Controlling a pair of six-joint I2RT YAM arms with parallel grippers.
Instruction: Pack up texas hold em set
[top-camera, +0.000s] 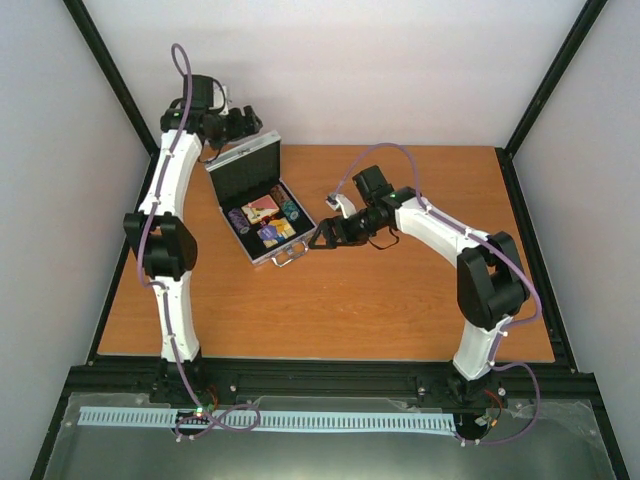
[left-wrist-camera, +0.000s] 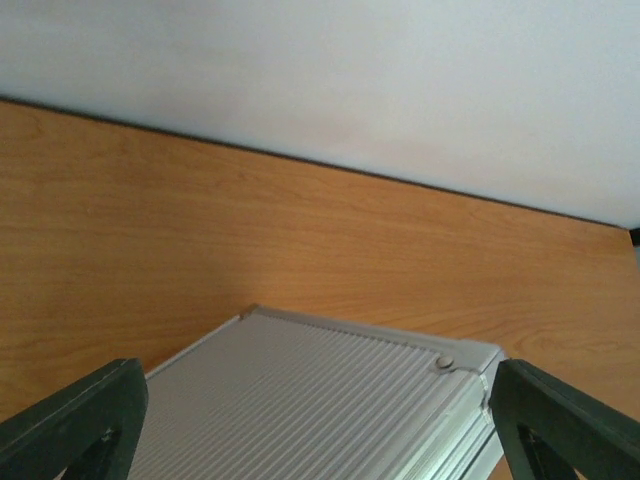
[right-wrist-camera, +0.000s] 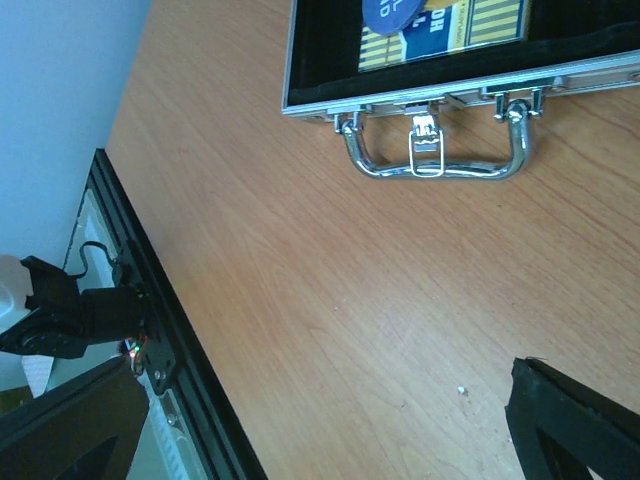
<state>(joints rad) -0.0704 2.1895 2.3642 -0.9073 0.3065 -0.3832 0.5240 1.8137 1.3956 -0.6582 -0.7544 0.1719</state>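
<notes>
The silver aluminium case (top-camera: 256, 160) lies open at the table's left middle, lid raised, with chip stacks (top-camera: 239, 221) and card decks (top-camera: 263, 208) in its black-lined base. My left gripper (top-camera: 240, 124) is open behind the lid. In the left wrist view its fingers (left-wrist-camera: 80, 425) stand wide apart above the lid's ribbed outer face (left-wrist-camera: 330, 400). My right gripper (top-camera: 322, 238) is open and empty just right of the case's chrome handle (top-camera: 290, 257). The right wrist view shows the handle (right-wrist-camera: 435, 165), a blue and yellow card deck (right-wrist-camera: 450, 30) and a blue chip (right-wrist-camera: 392, 14). Dice and orange button are not visible.
The wooden table (top-camera: 400, 300) ends in a black frame rail (top-camera: 330, 375) at the near edge, also visible in the right wrist view (right-wrist-camera: 170, 330). White walls close off the back and sides.
</notes>
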